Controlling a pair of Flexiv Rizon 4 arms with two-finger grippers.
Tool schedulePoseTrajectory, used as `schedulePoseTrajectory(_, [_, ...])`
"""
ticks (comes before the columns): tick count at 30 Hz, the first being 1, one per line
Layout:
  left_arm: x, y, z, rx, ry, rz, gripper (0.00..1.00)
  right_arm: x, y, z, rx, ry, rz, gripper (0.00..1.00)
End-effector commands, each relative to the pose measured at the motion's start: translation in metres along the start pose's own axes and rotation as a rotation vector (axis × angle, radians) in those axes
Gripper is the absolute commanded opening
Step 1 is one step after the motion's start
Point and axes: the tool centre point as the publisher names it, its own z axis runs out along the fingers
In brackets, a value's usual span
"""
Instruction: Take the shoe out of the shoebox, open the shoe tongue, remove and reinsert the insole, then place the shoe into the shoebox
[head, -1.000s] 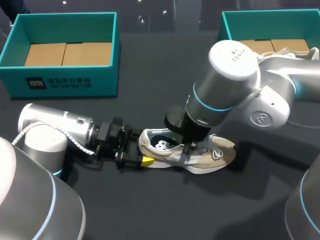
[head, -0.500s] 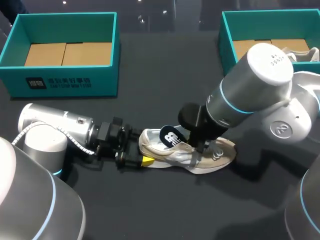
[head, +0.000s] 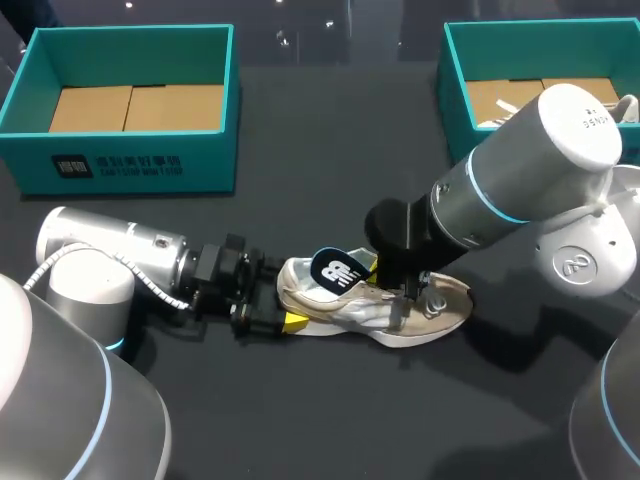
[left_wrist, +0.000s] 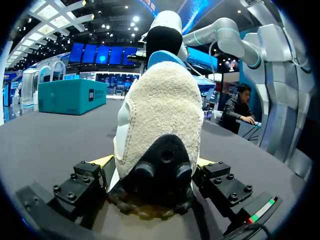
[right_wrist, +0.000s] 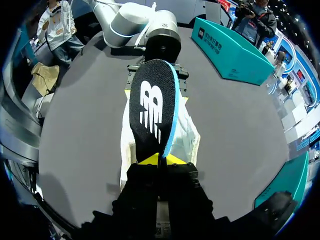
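Right gripper (right_wrist: 161, 159) pinched on insole (right_wrist: 150, 107) should pull straight out while left gripper (left_wrist: 154, 167) clamps shoe (left_wrist: 160, 110) heel.

table (head: 330, 150) — dark grey, matte top | soft shadows lie on it — seen from head and both wrists
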Motion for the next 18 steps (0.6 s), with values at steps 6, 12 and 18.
schedulePoseTrajectory(6, [-0.003,0.003,0.003,0.000,-0.001,0.000,0.00,0.003,0.022,-0.006,0.020,0.024,-0.081,0.00])
schedulePoseTrajectory(12, [-0.003,0.003,0.003,0.000,-0.001,0.000,0.00,0.006,0.038,-0.007,0.032,0.038,-0.132,0.00])
schedulePoseTrajectory(18, [-0.003,0.003,0.003,0.000,-0.001,0.000,0.00,0.008,0.050,-0.009,0.037,0.060,-0.177,0.00])
